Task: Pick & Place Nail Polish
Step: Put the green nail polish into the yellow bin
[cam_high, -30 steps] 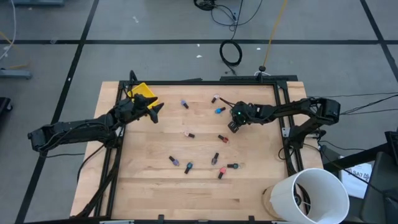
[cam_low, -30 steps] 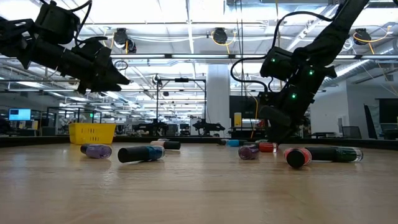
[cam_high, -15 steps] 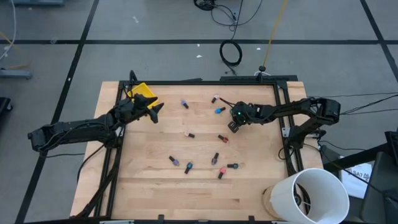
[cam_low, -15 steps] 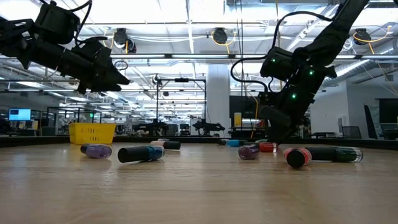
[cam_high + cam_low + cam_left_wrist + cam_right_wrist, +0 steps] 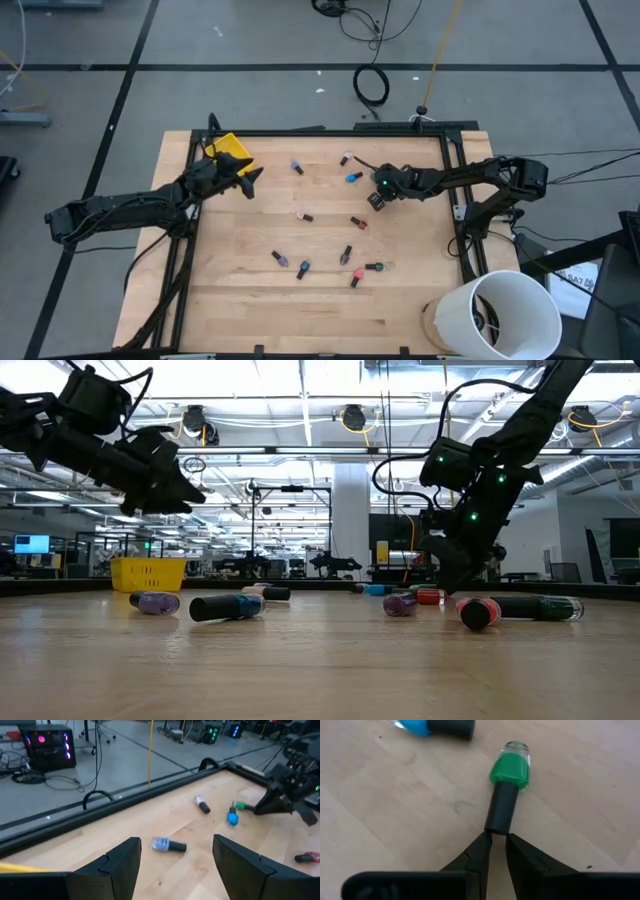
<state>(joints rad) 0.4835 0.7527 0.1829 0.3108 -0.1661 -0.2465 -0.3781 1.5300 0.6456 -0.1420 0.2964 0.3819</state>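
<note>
So right now I've got the right gripper (image 5: 496, 851) down at the table (image 5: 240, 310), in the far right part of the board, with its fingers nearly together and their tips sitting right at the end of the dark cap of a green nail polish bottle (image 5: 509, 780). I can't honestly tell whether the tips are pinching the cap or just touching its end; the bottle is lying flat on the wood either way. Just beside it lies a blue bottle (image 5: 434, 726), also on its side. From above, the right gripper (image 5: 377, 198) shows close to that blue bottle (image 5: 352, 178), with a pale bottle (image 5: 345, 159) a bit farther toward the back edge. My left gripper (image 5: 175, 865) hangs above the table with its jaws apart and nothing between them, up near the yellow bin (image 5: 229, 148) in the far left corner. Looking past its fingers I see a pale purple bottle (image 5: 167, 845) lying on the wood. The rest of the nail polish is scattered flat around the middle and near side of the table: a red one (image 5: 358, 222), a pinkish one (image 5: 304, 216), a purple one (image 5: 280, 258), another blue one (image 5: 302, 268) and a few more clustered nearby. A white bucket (image 5: 500, 315) stands off the near right corner.
</note>
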